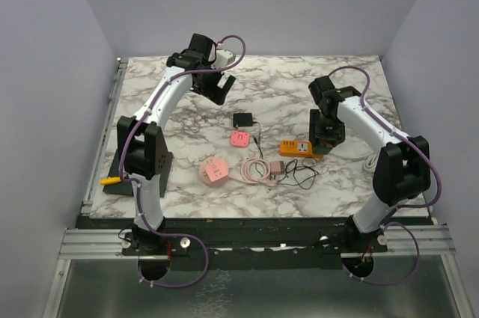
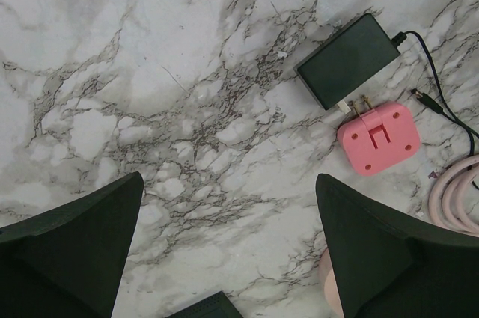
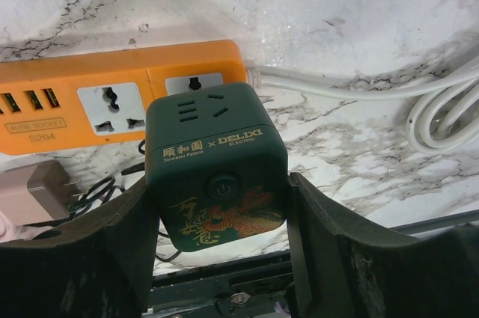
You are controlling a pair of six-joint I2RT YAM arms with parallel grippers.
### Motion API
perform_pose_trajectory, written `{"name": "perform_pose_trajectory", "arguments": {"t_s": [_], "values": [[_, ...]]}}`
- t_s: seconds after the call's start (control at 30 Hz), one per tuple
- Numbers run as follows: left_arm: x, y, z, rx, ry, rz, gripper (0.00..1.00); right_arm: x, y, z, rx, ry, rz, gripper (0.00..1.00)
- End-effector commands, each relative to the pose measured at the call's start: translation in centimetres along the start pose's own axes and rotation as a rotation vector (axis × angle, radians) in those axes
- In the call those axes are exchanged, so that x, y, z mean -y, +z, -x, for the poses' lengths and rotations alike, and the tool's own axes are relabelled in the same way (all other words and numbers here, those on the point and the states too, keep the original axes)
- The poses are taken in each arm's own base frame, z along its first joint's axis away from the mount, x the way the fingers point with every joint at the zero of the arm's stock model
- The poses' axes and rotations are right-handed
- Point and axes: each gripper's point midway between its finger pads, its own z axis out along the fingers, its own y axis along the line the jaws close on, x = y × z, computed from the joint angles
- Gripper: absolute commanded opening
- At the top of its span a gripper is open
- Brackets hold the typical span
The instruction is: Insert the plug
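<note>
The right gripper clamps the green cube plug square over the orange power strip at its 3 o'clock for insertion, while the left gripper hangs released, seemingly unneeded.

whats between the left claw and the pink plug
Nothing but bare marble table, as the left wrist view shows between the open left claw and the pink plug.

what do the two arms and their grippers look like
The left arm and right arm have white links with black joints and bases, and a purple cable looped along each. The left gripper and right gripper have broad, matte black, wedge-shaped fingers.
</note>
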Motion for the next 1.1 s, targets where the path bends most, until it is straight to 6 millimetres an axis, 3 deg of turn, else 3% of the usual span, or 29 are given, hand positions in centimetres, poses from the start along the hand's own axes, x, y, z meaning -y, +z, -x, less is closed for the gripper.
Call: {"name": "perform_pose_trajectory", "arguments": {"t_s": [0.0, 0.47, 1.07], "values": [[-0.1, -0.6, 0.4, 0.017, -0.003, 0.005, 0.99, 0.1, 0.5, 0.3, 0.012, -0.010, -0.026, 0.01], [0.0, -0.7, 0.4, 0.020, -0.001, 0.004, 0.99, 1.1, 0.6, -0.3, 0.014, -0.017, -0.104, 0.01], [-0.5, -1.3, 0.7, 0.039, 0.006, 0.022, 0.99, 1.4, 2.7, -1.9, -0.036, -0.020, -0.139, 0.01]]}}
